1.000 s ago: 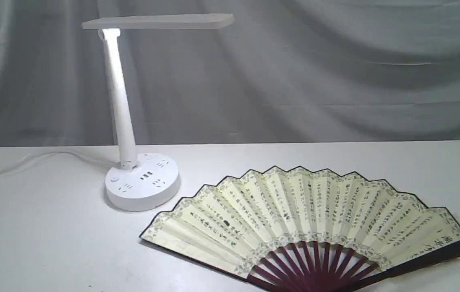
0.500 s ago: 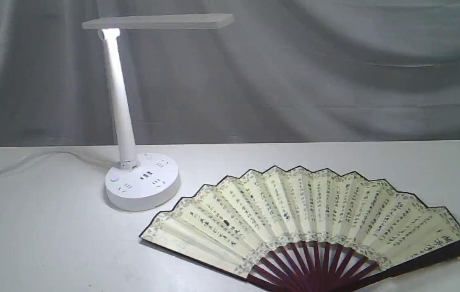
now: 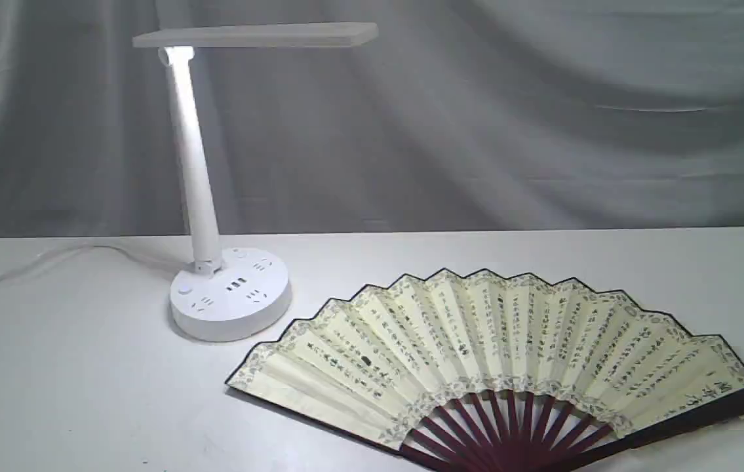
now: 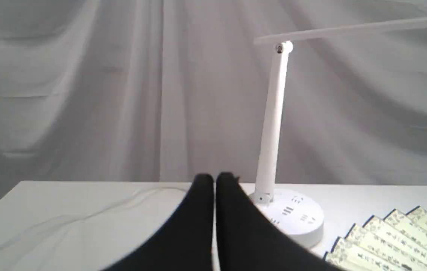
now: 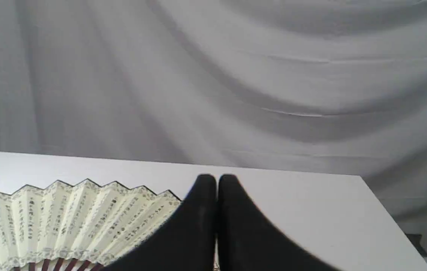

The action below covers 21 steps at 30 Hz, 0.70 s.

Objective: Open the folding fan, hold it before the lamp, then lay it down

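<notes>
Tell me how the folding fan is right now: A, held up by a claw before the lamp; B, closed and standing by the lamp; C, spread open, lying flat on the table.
C: the folding fan lies fully spread on the table, beside the lamp.

A white table (image 3: 50, 393) with a plain matte top fills the foreground, and directly behind the table's far edge hangs 1 grey cloth (image 3: 542, 131), falling in long soft folds and covering the whole background above the table.
</notes>
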Tool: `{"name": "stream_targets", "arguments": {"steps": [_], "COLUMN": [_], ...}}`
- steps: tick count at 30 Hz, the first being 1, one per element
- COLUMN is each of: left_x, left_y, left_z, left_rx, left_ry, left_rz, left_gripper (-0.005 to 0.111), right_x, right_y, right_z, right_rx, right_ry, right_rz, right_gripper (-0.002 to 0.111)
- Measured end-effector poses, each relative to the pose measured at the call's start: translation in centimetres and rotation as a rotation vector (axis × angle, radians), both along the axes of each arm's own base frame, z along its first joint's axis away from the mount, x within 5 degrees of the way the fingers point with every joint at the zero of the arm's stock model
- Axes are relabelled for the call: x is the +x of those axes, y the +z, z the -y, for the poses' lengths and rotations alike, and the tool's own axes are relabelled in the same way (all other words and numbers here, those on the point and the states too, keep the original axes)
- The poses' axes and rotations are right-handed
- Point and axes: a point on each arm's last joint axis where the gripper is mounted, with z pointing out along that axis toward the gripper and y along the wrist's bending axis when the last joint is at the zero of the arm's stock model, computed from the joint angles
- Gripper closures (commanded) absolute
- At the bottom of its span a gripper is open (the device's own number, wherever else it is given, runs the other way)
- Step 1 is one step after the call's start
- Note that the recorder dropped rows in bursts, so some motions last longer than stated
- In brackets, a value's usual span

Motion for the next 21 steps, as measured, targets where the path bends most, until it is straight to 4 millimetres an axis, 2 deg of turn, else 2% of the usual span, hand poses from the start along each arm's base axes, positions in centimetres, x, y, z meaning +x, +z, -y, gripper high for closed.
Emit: {"name": "stream_targets", "arguments": {"steps": [5,13,21], "left_x": [1.2,2.0,2.1], "left_y": [-2.7,-6.6,-7.1], "left_z": [0.2,0.3,0.3], "left_rx": [0.002,0.008,0.005], "left_ry": [-0.015,-0.018,-0.019], "left_rz": [0.043,-0.046,-0.06], "left_gripper": [0.107,0.107,0.107], "right_x": [1.6,3.3,3.3], "right_y": [-3.1,-8.2,-9.5], "right_z": [0.3,0.5,0.5], "right_rx": [0.004,0.006,0.015], "right_ry": [0.003,0.007,0.006], "right_rz": [-0.004,0.013,-0.073], "right_gripper": [0.108,0.108,0.108]}}
